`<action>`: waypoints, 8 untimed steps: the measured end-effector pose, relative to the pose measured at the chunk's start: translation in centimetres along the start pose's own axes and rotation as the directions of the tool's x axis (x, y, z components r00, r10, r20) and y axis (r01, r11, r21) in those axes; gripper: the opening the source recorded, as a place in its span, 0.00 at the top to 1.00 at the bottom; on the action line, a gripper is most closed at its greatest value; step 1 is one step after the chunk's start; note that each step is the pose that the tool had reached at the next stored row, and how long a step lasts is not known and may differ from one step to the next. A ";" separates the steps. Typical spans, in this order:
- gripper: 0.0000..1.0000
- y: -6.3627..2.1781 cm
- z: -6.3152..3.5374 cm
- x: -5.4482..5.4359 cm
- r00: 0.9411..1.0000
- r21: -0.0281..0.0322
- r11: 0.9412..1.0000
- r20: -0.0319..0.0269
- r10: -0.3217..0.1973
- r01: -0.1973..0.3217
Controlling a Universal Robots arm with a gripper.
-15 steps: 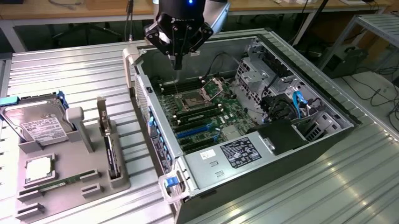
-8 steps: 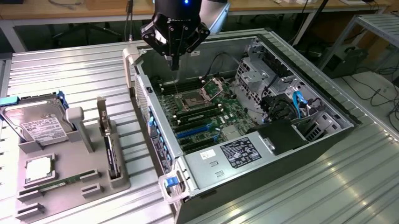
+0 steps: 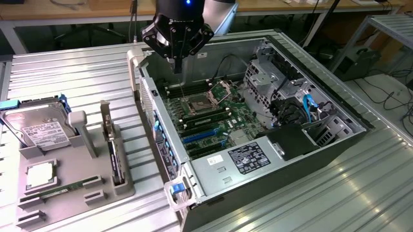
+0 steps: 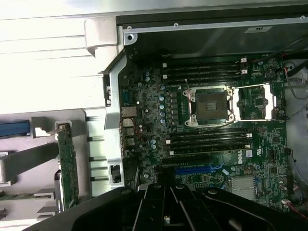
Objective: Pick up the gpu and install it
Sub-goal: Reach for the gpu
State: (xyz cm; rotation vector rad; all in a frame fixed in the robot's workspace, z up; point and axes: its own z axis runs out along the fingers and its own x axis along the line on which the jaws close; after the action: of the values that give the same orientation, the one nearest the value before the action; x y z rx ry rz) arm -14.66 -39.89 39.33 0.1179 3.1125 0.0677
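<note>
**Exterior view, read from nine o'clock across to three o'clock.** A boxy silver hard drive (image 3: 40, 129) with a white label stands in a grey moulded holder (image 3: 71, 164) on the ribbed metal tabletop (image 3: 77, 72). Along the holder's three o'clock edge I see the gpu (image 3: 116, 155), a thin flat green board set on its long edge in a slot. Its narrow silver bracket rises at the twelve o'clock end, and nothing grips it. Next lies the open computer case (image 3: 219, 188), with sheet-steel walls around a green motherboard (image 3: 206, 118) that carries a square processor socket (image 3: 195, 104). The black hand (image 3: 177, 67) points straight down above the case's eleven o'clock corner. Its fingers are pressed together on nothing, and it is well apart from the gpu.
</note>
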 end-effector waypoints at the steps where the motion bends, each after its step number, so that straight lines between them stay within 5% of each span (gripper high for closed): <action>1: 0.89 -0.01 0.00 0.1 1.000 0.000 1.000 0.000 0.000 0.000; 8: 0.89 -0.05 -0.02 0.7 1.000 0.000 1.000 0.000 0.000 0.000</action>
State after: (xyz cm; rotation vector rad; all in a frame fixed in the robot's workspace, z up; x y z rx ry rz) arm -15.38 -39.90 39.33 0.1180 3.1125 0.0676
